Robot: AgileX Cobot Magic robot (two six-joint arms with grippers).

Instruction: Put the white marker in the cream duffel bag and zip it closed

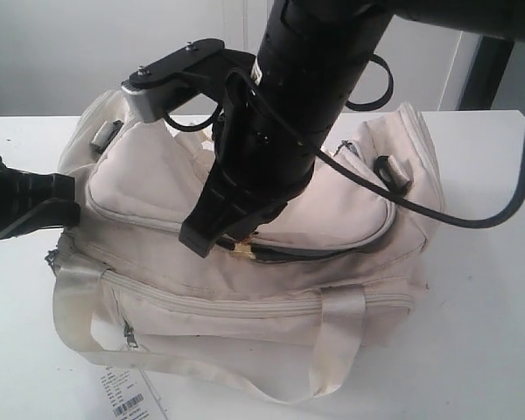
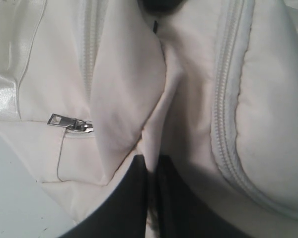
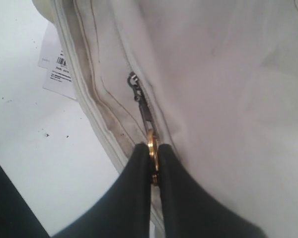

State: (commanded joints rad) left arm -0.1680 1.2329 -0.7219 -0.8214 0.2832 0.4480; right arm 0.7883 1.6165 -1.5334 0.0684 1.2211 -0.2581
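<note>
A flat white paper tag (image 1: 127,401) with a barcode lies in front. Behind it the soft, puffy cream duffel bag (image 1: 245,289) sits on the smooth white table (image 1: 490,332). The right gripper (image 3: 152,152) leans down from above, pinching the shiny gold zipper pull (image 3: 151,141). The left gripper (image 2: 150,166) reaches in from the side, pinching a fold of bag cloth.

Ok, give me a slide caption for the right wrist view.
Right claw pinches the gold zipper pull of the cream duffel bag.
</note>
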